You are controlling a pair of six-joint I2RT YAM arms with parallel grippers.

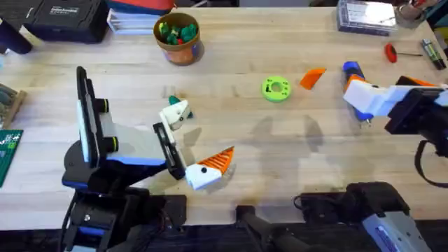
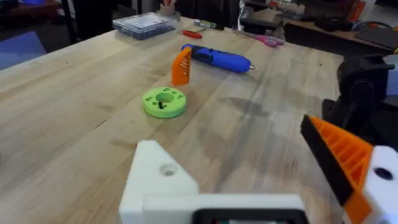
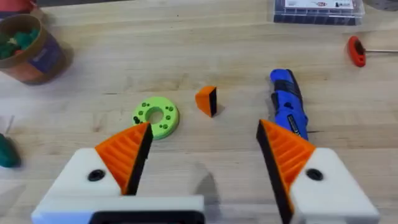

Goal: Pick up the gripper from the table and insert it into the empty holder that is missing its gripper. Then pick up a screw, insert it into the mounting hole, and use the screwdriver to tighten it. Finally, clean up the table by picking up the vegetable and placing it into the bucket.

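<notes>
Right pincer wide open and holding nothing, its two orange ribbed pads hanging above the pale wooden surface, nearer to the stout blue cylindrical screwdriver than to the small bright orange plastic wedge gripper. Left pincer also spread and empty, with an orange pad on one finger only and the bare white blocky holder on the other. Main risk, as a judgement: coming straight down from here could clip the screwdriver and roll it, or brush the wedge and tip it over, since it stands on a narrow edge just beside the tool. Also possible: a skew grasp on the curved wedge, making later seating in the holder difficult, and a slip out of the pads during the handover between the arms. From the left wrist view: the hole in the side of the holder, the upright pose of the wedge, and a dark speck in the flat green round disc, perhaps a screw, too small to tell. From the overhead view: the tan-orange round bucket at the far side, well apart from the wedge. From the right wrist view: the dark teal-green toy vegetable at the border, near the bucket side.
</notes>
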